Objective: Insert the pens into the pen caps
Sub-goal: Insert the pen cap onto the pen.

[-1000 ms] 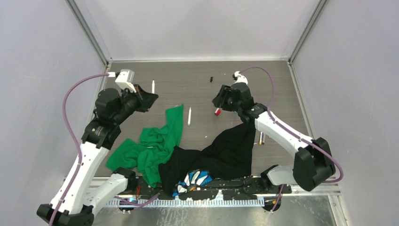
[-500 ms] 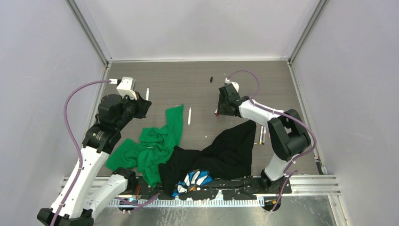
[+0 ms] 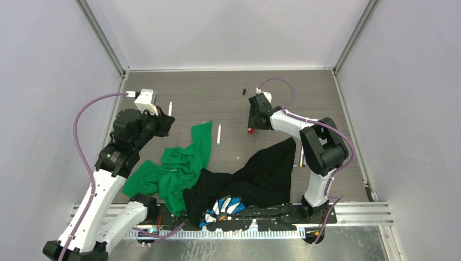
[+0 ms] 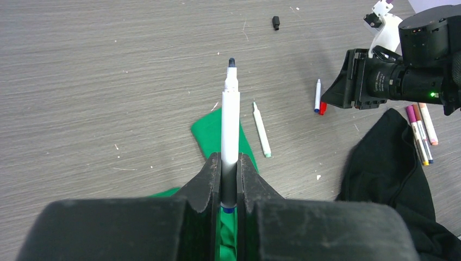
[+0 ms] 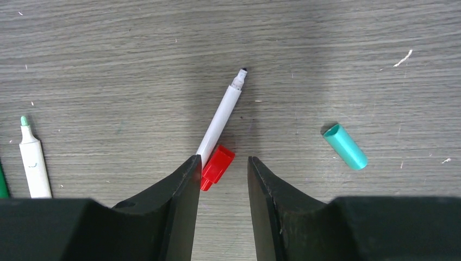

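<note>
- Overhead, the left gripper (image 3: 166, 120) sits at the left of the tabletop (image 3: 217, 92). It is clamped on a white pen (image 3: 170, 107) that sticks out toward the far side.
- The right gripper (image 3: 251, 126) points down near the middle, right over a red cap (image 3: 250, 131). A black cap (image 3: 244, 91) lies farther back.
- A loose pen (image 3: 219, 134) lies between the two grippers, beside a green cloth (image 3: 179, 166). A black cloth (image 3: 266, 174) spreads nearer the arm bases.
- From the left wrist, the fingers are closed tight on the white pen's lower barrel, and its bare dark tip points away.
- From the right wrist, the jaws stand narrowly apart with nothing pinched. The red cap lies at their mouth, close to the finger on the view's left, right against a dark-tipped pen (image 5: 223, 117).
- A teal cap (image 5: 345, 145) lies apart to the right.
</note>
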